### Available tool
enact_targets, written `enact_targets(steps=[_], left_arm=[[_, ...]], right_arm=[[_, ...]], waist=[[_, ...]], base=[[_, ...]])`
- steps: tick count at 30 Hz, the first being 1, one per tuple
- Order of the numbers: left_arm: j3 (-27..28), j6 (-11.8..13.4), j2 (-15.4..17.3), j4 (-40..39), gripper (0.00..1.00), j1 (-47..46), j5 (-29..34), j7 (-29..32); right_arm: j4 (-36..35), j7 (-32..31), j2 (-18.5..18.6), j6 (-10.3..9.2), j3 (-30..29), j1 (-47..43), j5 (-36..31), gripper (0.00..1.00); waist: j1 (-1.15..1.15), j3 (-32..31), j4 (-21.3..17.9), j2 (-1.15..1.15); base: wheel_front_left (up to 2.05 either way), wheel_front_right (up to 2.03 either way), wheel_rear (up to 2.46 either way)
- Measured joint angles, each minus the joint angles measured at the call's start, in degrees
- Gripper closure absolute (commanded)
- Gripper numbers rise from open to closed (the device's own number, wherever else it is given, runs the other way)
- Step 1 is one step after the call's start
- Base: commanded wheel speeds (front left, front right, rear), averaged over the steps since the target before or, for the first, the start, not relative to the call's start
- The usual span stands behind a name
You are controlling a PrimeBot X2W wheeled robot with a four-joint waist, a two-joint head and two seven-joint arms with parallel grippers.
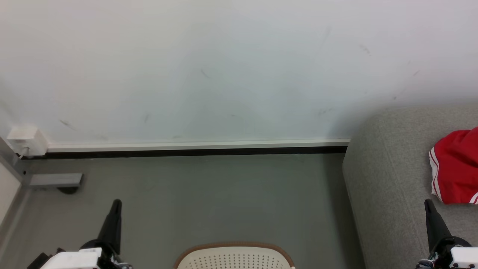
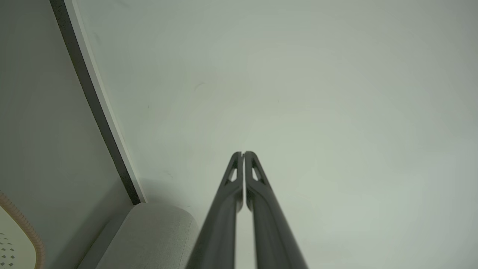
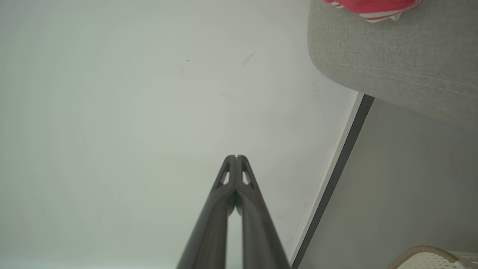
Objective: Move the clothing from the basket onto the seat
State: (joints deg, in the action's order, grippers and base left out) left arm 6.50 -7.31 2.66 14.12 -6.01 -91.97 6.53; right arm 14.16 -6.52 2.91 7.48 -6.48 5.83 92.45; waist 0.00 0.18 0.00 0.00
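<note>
**Nothing held, and the next reach lay low and central**

Nearest the camera, at the bottom edge of the head view, the far curve of an oval cream-white perforated plastic laundry basket (image 1: 235,259) with a brown rim showed. Its inside was out of sight, so whether clothing remained in it could not be told. Its long axis appeared to run left to right. It sat between the two arms, closer to the robot than either set of fingertips and clearly nearer to the left gripper than to the right.

The left gripper (image 1: 116,203), two long dark fingers, was clenched on nothing and pointed away over the grey floor (image 1: 224,194). The right gripper (image 1: 428,203) was likewise clenched and empty, its tip seen against a large light grey fabric sofa (image 1: 388,179) with rounded edges.

Just beyond and to the right of that tip, a bright red sports garment (image 1: 457,168) with thin white stripes along its edge lay crumpled on the seat, cut off by the frame. A reach into the basket would probably mean drawing back and down. The right arm was nearer the sofa.

Farthest off stood a scuffed white wall (image 1: 224,67).
</note>
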Motion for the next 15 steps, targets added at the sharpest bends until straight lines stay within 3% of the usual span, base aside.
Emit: enact_targets(steps=[15], left_arm=[[0.0,0.0,0.0,0.0,1.0,0.0,0.0,0.0]], right_arm=[[0.0,0.0,0.0,0.0,0.0,0.0,0.0,1.0]], waist=[[0.0,0.0,0.0,0.0]], base=[[0.0,0.0,0.0]])
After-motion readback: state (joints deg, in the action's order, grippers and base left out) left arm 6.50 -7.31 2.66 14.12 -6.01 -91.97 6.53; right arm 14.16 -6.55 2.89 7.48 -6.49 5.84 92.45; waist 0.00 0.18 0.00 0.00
